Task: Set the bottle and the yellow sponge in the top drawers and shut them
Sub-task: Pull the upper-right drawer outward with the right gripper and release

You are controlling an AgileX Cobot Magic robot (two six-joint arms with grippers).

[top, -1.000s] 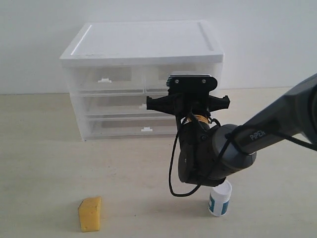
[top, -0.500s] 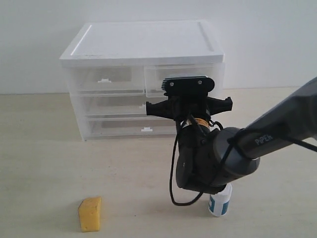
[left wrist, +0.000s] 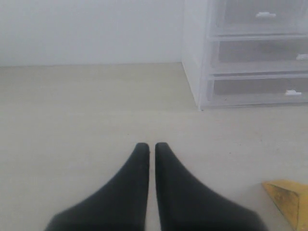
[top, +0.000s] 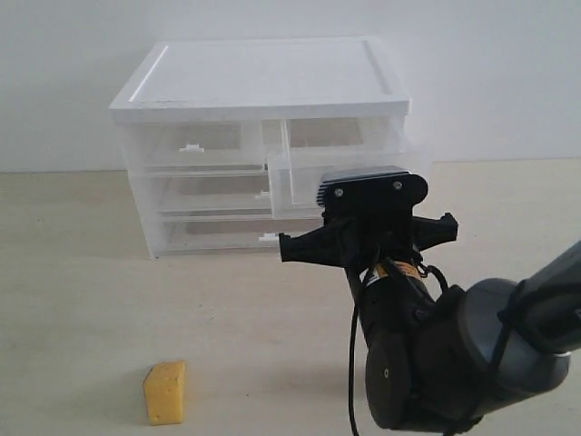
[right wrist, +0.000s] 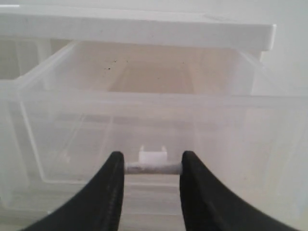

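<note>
The white-topped cabinet (top: 263, 77) stands at the back. Its top right drawer (top: 343, 136) is pulled well out. My right gripper (right wrist: 153, 166) is shut on that drawer's small white handle (right wrist: 153, 154); the clear drawer (right wrist: 72, 130) looks empty inside. The right wrist (top: 372, 218) hides the fingers in the exterior view. The top left drawer (top: 191, 145) is shut. The yellow sponge (top: 165, 392) lies on the table at the front left, also in the left wrist view (left wrist: 288, 197). My left gripper (left wrist: 150, 147) hovers shut over bare table, empty. The bottle is hidden behind the right arm.
Two full-width clear drawers (top: 227, 232) below the top ones are shut. The bulky right arm (top: 454, 363) fills the front right of the exterior view. A white wall stands behind the cabinet.
The right gripper has drawn back toward the camera, pulling the top right drawer out by its handle. The arm now covers the bottle that showed at the front right. The sponge has not moved.
</note>
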